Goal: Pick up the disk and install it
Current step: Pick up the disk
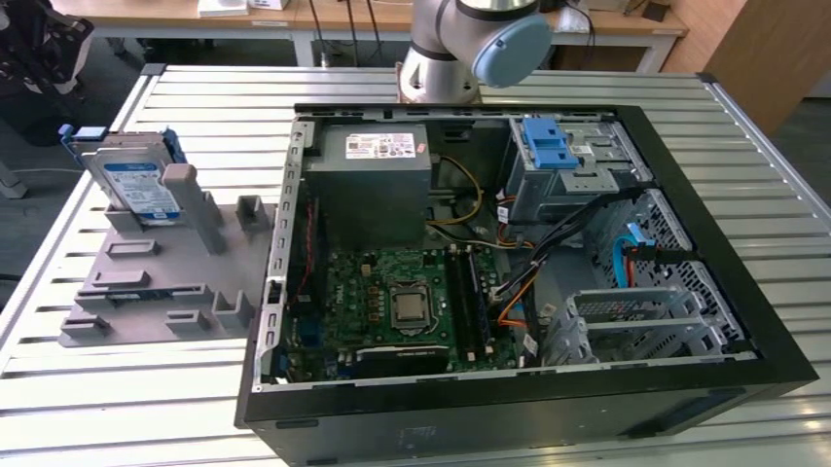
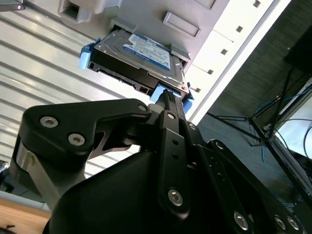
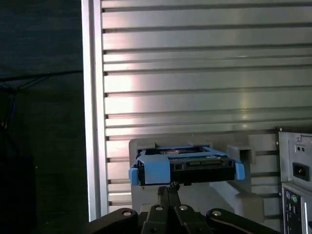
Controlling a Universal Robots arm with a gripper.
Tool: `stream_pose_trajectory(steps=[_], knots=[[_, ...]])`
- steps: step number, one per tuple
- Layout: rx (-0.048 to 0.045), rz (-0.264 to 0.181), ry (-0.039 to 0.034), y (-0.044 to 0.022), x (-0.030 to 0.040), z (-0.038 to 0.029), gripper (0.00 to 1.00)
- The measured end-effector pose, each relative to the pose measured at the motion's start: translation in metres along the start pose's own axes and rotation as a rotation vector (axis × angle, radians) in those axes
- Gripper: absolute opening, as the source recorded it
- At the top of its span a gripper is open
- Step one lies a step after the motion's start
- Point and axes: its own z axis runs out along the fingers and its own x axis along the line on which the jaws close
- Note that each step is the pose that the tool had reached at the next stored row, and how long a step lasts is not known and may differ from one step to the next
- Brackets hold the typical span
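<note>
The disk (image 1: 136,185), a silver-grey drive with a white-and-blue label in a blue carrier, stands on edge in a slot of the grey fixture (image 1: 169,268) on the exterior view's left. Both wrist views look at the disk (image 2: 141,53) (image 3: 185,168) from a distance. My gripper (image 2: 168,97) (image 3: 170,187) is shut with its black fingers meeting at the tips, nothing between them. It is apart from the disk, with its tips lined up toward the carrier's blue edge.
An open black computer case (image 1: 727,321) lies on the slatted metal table (image 1: 221,107), with a grey power-supply box (image 1: 377,161), a motherboard (image 1: 403,302) and a metal drive cage with a blue latch (image 1: 552,146). The arm's base (image 1: 454,49) stands behind the case.
</note>
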Motion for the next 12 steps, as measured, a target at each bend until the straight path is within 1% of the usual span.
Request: stream_pose_trajectory(steps=[12], knots=[[-0.0031,-0.217,0.0064,-0.0001,-0.0001,0.0009,0.11]])
